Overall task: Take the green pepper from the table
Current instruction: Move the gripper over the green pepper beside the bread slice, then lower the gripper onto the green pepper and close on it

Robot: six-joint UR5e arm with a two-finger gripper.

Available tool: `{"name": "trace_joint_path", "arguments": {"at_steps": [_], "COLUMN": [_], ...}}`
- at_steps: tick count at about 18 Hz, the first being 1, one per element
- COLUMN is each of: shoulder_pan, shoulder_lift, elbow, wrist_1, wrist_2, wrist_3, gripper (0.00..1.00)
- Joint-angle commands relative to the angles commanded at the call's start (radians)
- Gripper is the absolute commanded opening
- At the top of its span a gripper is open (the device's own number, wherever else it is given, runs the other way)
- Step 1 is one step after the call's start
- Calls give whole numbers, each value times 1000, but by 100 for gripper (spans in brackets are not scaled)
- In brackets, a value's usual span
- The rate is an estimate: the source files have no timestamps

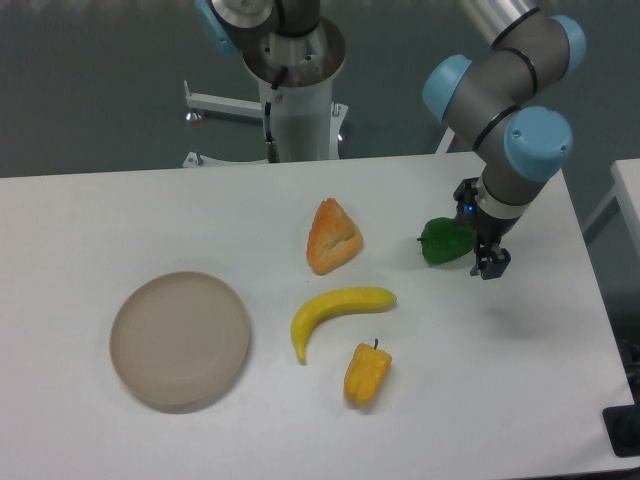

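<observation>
- Green pepper is seen lying on the white tabletop, right of the orange wedge.
- Tool is positioned just beside the pepper's right edge; its jaws are open.
- Plate, banana and yellow-orange pepper are set well apart, to the left.

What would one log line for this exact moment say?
stage: approach | gripper: just right of green pepper, jaws open | green pepper: on table, not lifted | others: banana, plate
</observation>
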Motion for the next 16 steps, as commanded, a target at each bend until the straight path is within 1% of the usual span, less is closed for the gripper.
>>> {"name": "trace_joint_path", "arguments": {"at_steps": [1, 3, 7, 9, 11, 13, 16], "shoulder_pan": [17, 31, 34, 32, 34, 34, 32], "shoulder_lift": [15, 28, 34, 34, 32, 28, 22], "elbow": [-41, -78, -97, -120, -138, -138, -141], "wrist_1": [46, 66, 66, 65, 66, 65, 66], "wrist_2": [0, -3, -9, -18, -79, -103, -104], "wrist_3": [34, 60, 62, 55, 49, 46, 51], "gripper": [100, 100, 100, 100, 100, 100, 100]}}
